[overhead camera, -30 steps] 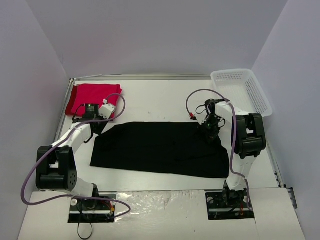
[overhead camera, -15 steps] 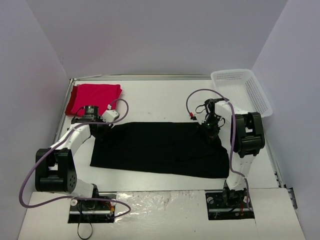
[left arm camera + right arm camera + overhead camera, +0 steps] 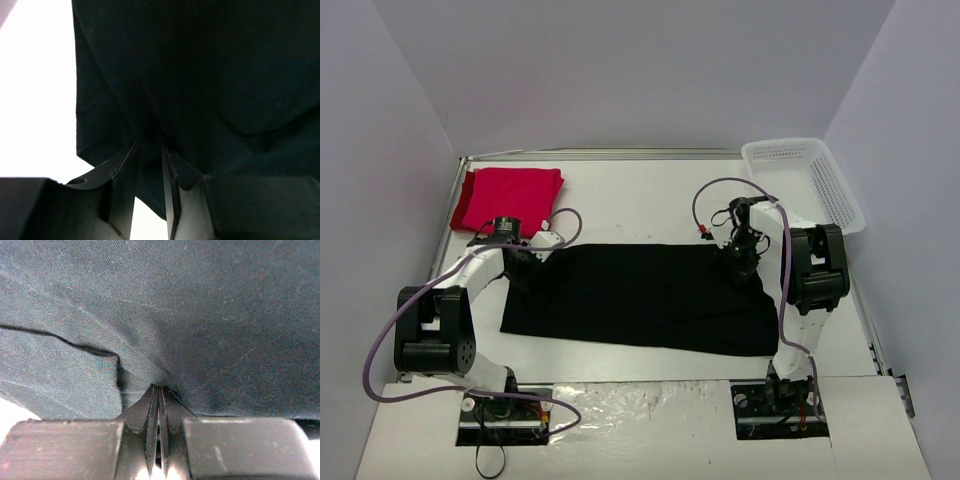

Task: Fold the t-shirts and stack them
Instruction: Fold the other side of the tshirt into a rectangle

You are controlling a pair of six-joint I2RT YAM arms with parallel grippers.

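The black t-shirt [image 3: 640,295] lies spread flat across the middle of the table. My left gripper [image 3: 523,265] sits at its far left corner. In the left wrist view the jaws [image 3: 150,145] stand narrow with a bunched fold of black cloth [image 3: 210,75] pinched between them. At the far right corner my right gripper [image 3: 744,264] is shut, and the right wrist view shows the cloth [image 3: 200,305] puckering into the closed tips [image 3: 159,386]. The red t-shirt [image 3: 510,195] lies folded at the back left, apart from both grippers.
A white mesh basket [image 3: 840,195] stands at the back right, close behind the right arm. The white table [image 3: 640,200] shows bare between the red shirt and the basket. Purple cables loop over both arms.
My left gripper has slid from beside the red t-shirt toward the near right onto the black shirt's far left corner, its jaws narrowing on the cloth. The right arm has stayed put.
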